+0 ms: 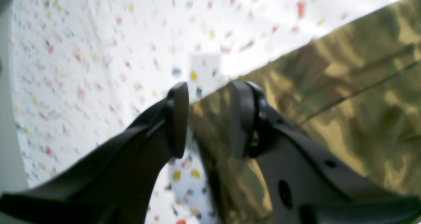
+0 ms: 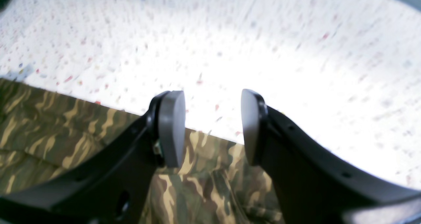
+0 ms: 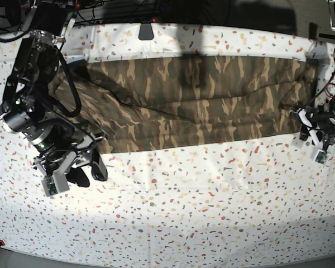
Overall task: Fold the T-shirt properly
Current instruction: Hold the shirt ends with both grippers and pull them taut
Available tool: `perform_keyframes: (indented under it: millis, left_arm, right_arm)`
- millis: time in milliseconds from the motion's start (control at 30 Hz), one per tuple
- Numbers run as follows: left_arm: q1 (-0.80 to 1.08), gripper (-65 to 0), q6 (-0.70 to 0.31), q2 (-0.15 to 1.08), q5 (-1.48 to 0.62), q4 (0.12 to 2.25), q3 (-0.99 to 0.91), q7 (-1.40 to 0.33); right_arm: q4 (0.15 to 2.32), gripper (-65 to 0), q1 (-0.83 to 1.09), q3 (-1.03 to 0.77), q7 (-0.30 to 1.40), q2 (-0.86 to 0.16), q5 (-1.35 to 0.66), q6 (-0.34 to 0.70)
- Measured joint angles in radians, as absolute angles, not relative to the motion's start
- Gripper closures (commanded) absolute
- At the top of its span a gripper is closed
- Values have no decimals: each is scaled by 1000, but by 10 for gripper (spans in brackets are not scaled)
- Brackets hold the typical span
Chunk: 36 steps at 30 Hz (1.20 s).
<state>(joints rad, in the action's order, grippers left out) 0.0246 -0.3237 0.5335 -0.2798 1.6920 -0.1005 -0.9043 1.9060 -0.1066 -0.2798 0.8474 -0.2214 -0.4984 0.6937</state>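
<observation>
The camouflage T-shirt (image 3: 201, 100) lies as a long flat band across the far half of the table. My right gripper (image 3: 87, 169) is open and empty, just in front of the shirt's near left corner. In the right wrist view its fingertips (image 2: 212, 128) hover over the shirt's (image 2: 65, 141) near edge. My left gripper (image 3: 312, 133) is at the shirt's near right corner. In the left wrist view it (image 1: 209, 118) is open, and the shirt's (image 1: 345, 102) edge runs into the gap between the fingers.
The table has a white speckled cover (image 3: 201, 201). Its front edge (image 3: 156, 262) runs along the bottom. A dark clip (image 3: 146, 31) and cables sit at the back edge. Both arm bases stand at the table's far corners.
</observation>
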Motion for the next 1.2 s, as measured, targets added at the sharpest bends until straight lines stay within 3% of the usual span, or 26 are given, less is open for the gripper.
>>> perform_keyframes:
  millis: [267, 367, 433, 633, 900, 1100, 1200]
  left_arm:
    - [63, -208, -323, 523, -437, 1429, -339, -869]
    - [69, -208, -400, 529, -565, 1349, -442, -956]
    - [71, -208, -458, 526, -630, 1328, -471, -985]
    - [147, -213, -458, 521, -668, 1313, -476, -977]
    - [191, -381, -472, 524, -690, 1316, -478, -939]
    - [194, -391, -467, 521, -683, 1315, -478, -875]
    - [181, -391, -466, 527, -739, 1315, -478, -982]
  right_arm:
    - [1960, -278, 10, -364, 881, -220, -567, 694]
    - [1985, -278, 70, -417, 881, -220, -620, 694]
    - [2003, -278, 99, -440, 883, -219, -641, 694]
    - [2056, -278, 141, -465, 933, -219, -662, 694]
    - [2076, -278, 147, -469, 933, -219, -665, 694]
    - [2076, -278, 147, -469, 942, -219, -665, 694]
    - [2076, -278, 147, -469, 941, -219, -665, 694]
